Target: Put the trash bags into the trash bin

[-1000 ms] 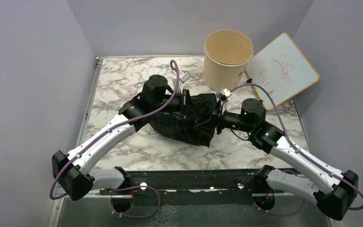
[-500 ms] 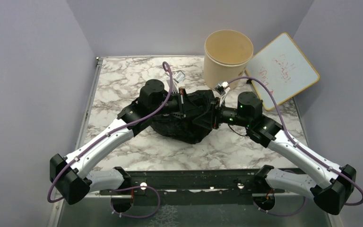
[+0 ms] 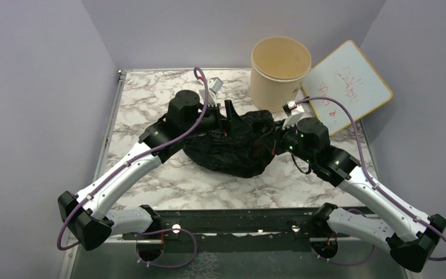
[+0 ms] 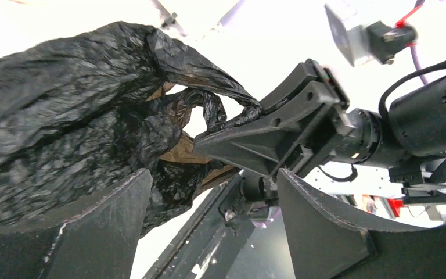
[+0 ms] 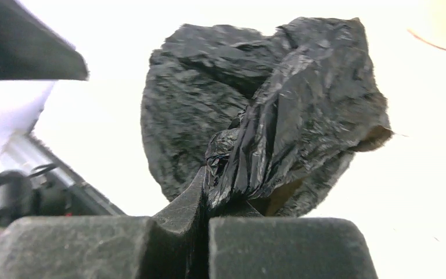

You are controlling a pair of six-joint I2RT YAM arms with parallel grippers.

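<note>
The trash bags [image 3: 229, 152] lay as a crumpled, glossy black heap about the middle of the marble tabletop [image 3: 145, 102], outside the trash bin [image 3: 270, 90], which stood upright and open-mouthed at the far edge toward the far right corner. The heap's far right end reached close to the foot of the bin; whether it touched the bin could not be told. The right tool [image 3: 272, 141] came in from the right edge side with its jaws pressed together on a twisted fold of the black plastic, and the right wrist view showed that fold [image 5: 250, 168] pinched between the two pads with the rest of the bag bunched beyond them. The left tool [image 3: 232, 119] sat at the heap's far left side with its jaws spread wide and nothing gripped between them. In the left wrist view the bag [image 4: 64, 116] bulked beside the left finger [image 4: 93, 232], while the right tool [image 4: 267, 133] pointed into a loop of the plastic. A white-faced board [image 3: 348, 87] with a yellow frame and red scribbles leaned at the far right corner, just beside the bin.
</note>
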